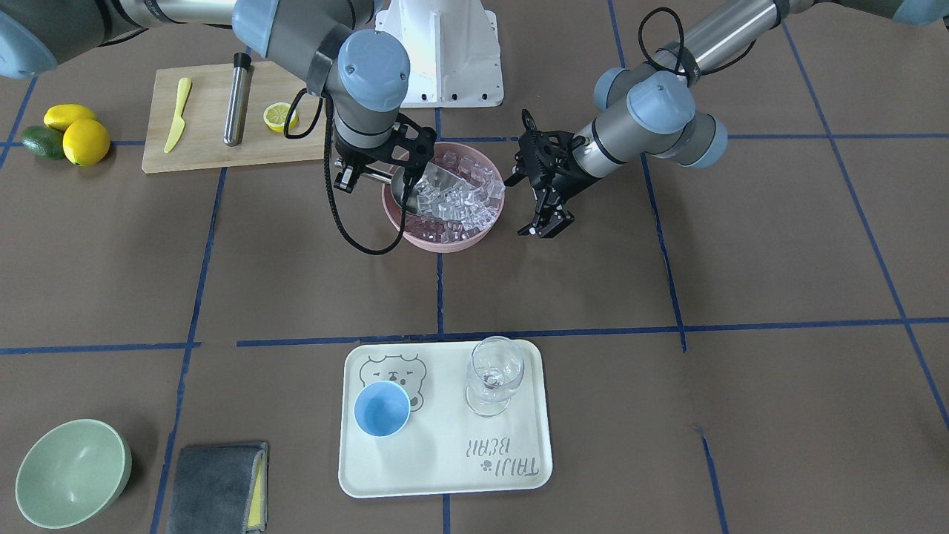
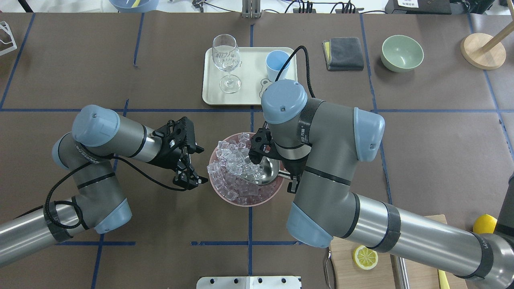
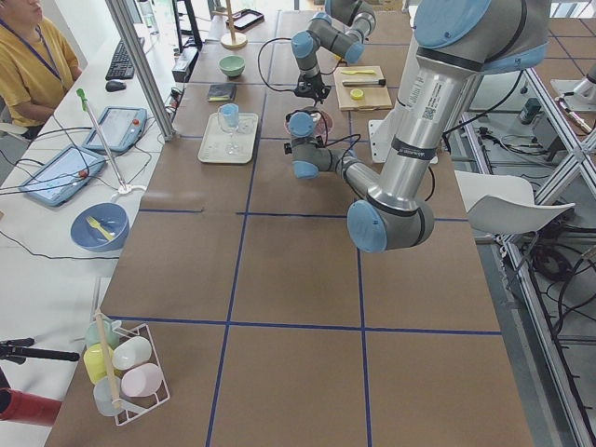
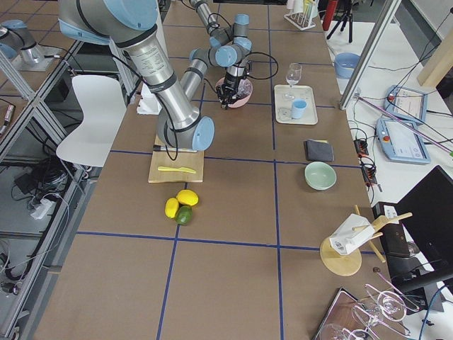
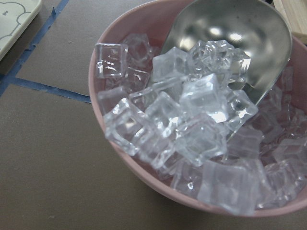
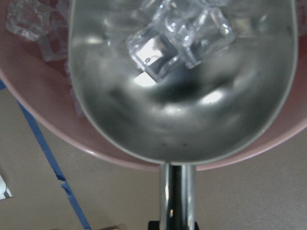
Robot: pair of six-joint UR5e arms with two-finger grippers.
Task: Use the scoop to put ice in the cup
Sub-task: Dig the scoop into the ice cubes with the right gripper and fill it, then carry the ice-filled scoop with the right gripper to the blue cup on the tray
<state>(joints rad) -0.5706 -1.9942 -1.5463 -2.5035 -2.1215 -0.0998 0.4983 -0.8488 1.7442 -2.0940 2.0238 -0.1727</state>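
A steel scoop (image 1: 415, 185) (image 2: 267, 170) lies tilted in the pink bowl (image 1: 445, 245) (image 2: 249, 202), its trough pushed into the heap of ice (image 1: 460, 196) (image 2: 235, 168). A few clear cubes sit in the trough (image 6: 177, 43). My right gripper (image 1: 356, 172) is shut on the scoop's handle (image 6: 177, 196) at the bowl's rim. My left gripper (image 1: 547, 225) (image 2: 188, 180) hangs open just beside the bowl, touching nothing. In the left wrist view the scoop (image 5: 240, 43) and ice (image 5: 192, 120) fill the bowl. The light-blue cup (image 1: 382, 408) (image 2: 277, 64) stands empty on a cream tray (image 1: 445, 460).
A wine glass (image 1: 493, 374) shares the tray with the cup. A green bowl (image 1: 70, 471) and a grey cloth (image 1: 219, 486) lie beyond the tray's side. A cutting board (image 1: 207, 148) with a steel rod (image 1: 237, 100), knife and lemon half sits near my right arm.
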